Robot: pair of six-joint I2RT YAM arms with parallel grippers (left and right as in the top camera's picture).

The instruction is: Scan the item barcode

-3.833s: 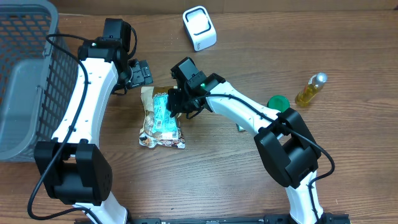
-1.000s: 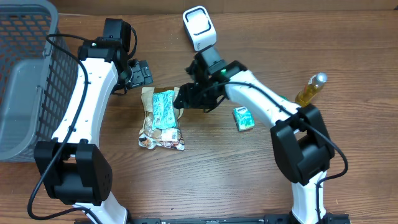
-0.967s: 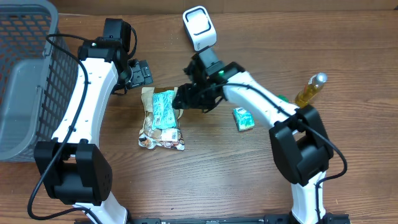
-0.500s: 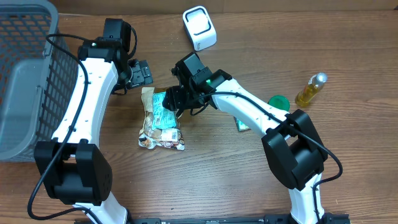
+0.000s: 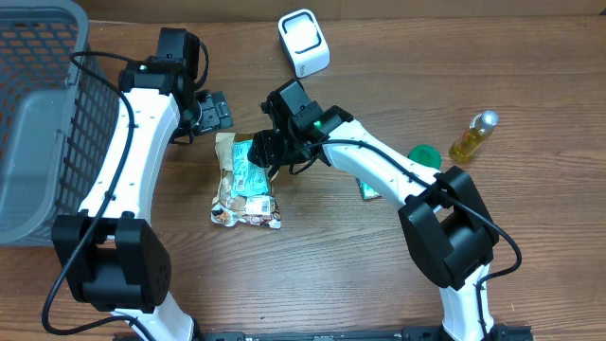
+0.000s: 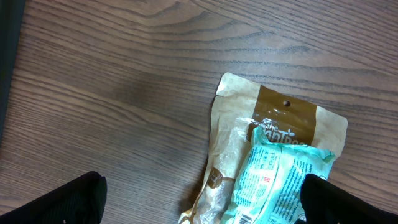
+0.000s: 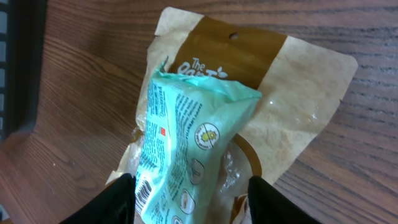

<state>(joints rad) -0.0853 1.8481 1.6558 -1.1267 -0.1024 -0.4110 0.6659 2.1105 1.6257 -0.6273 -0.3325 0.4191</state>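
Brown pouch (image 7: pixel 298 68): "The" legible; teal packet (image 7: pixel 186 137) print unreadable.

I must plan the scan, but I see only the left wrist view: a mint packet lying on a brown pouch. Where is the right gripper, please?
Observer: The right gripper is directly above the mint packet, with one finger on each side of it.
Operator: Where is the scanner?
Observer: The white scanner stands farther from the robot than the packet, a little to the robot's right, apart from it.
Operator: What stands on the robot's left?
Observer: A grey mesh basket stands there, beside the left arm.
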